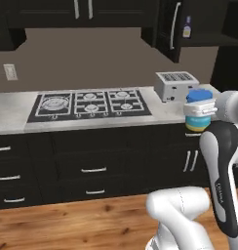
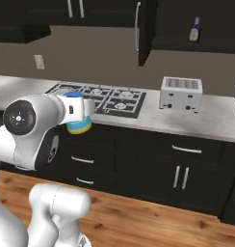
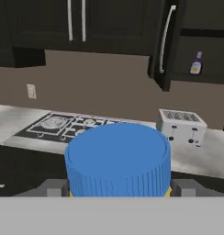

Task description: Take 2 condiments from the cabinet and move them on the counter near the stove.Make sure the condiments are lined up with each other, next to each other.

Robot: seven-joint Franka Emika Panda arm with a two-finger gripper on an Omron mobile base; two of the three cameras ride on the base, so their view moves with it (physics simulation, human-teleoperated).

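Between the gripper [image 1: 201, 113] fingers, the jar [image 1: 199, 110] sits clamped, lid up.

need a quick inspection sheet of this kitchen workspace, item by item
surface: marbled counter carries the stove and a toaster.
job's things: blue-lidded jar is held in the air in front of the counter; small bottle stands upright on the shelf of the open cabinet.
clutter: the toaster, right of the stove.
grippers: gripper is shut on the jar, fingers at its sides.
cables: nothing seen.
surroundings: black drawers below the counter, wood floor, wall outlet.
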